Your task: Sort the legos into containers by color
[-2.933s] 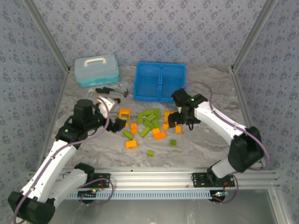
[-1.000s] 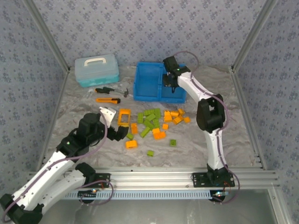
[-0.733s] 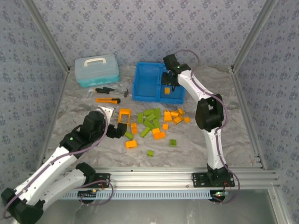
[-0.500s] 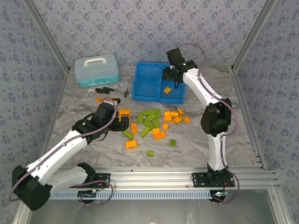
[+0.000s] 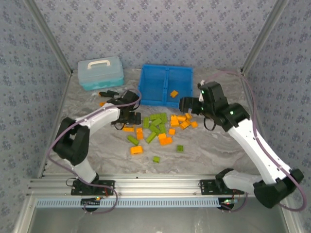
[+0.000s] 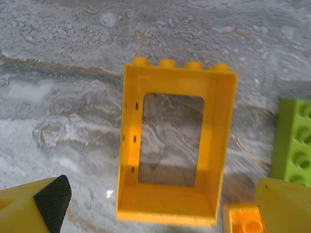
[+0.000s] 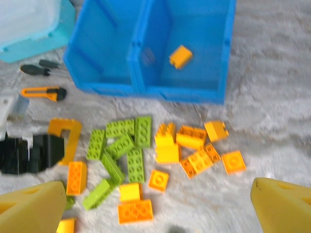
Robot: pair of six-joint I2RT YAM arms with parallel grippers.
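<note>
**Left gripper** (image 6: 165, 208) is hovering wide open over the orange frame (image 6: 176, 80). Its fingertips (image 6: 48, 203) are sitting at the lower corners of the wrist view, gripping nothing. The frame is lying flat on the table (image 5: 209, 145), left of centre in the overhead view.

**Right gripper** (image 7: 155, 206) is also gaping empty, looking down on the blue bin (image 7: 146, 90) at upper centre. One orange brick (image 7: 180, 56) is lying in the bin's right compartment. The remaining legos (image 5: 160, 127) are lying scattered below the bin.

**Handling (judged):** the pieces are looking light, rigid and smooth. The hollow frame is probably best pinched across one thin side wall, squarely, to avoid slipping.
</note>
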